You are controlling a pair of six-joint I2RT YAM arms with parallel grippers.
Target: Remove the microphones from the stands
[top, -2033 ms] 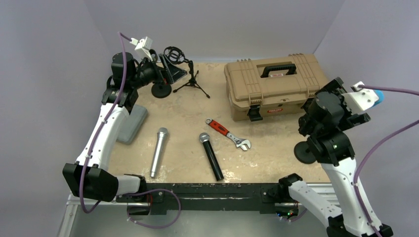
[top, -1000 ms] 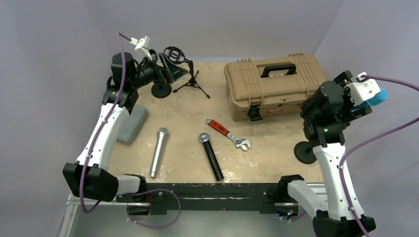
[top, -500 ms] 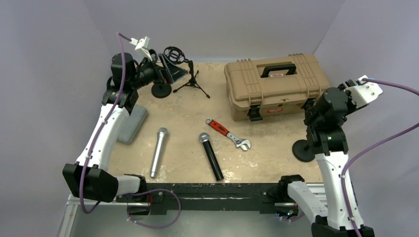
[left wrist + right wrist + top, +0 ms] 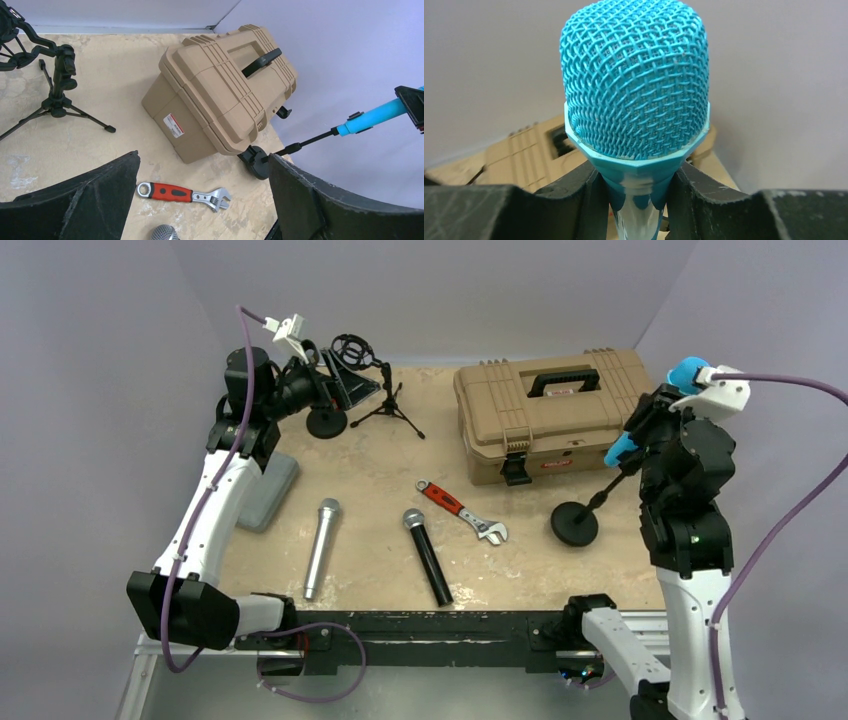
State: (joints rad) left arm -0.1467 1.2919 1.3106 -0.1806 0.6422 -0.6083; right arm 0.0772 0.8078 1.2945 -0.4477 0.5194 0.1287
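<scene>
On the table (image 4: 380, 465), the toolbox (image 4: 555, 415) sits closed; right gripper (image 4: 636, 195) grips microphone (image 4: 634, 85).

Right hand (image 4: 652, 412) swung up, rotated; blue microphone (image 4: 686, 371) head now points 1-2 o'clock, was 3. Stand base (image 4: 575, 524) shifted toward 10 o'clock, nearer toolbox (image 4: 560, 415)

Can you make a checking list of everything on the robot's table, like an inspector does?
Surface: beige table, mottled, no spills seen.
Job's things: blue microphone clipped to its tilted stand.
Clutter: tan toolbox, red wrench, silver microphone, black microphone, tripod stand, grey pad.
Grippers: right gripper shut on the blue microphone; left gripper open, holding nothing.
Cables: purple cables run off both wrists.
Surroundings: plain lilac walls; nothing else seen.
</scene>
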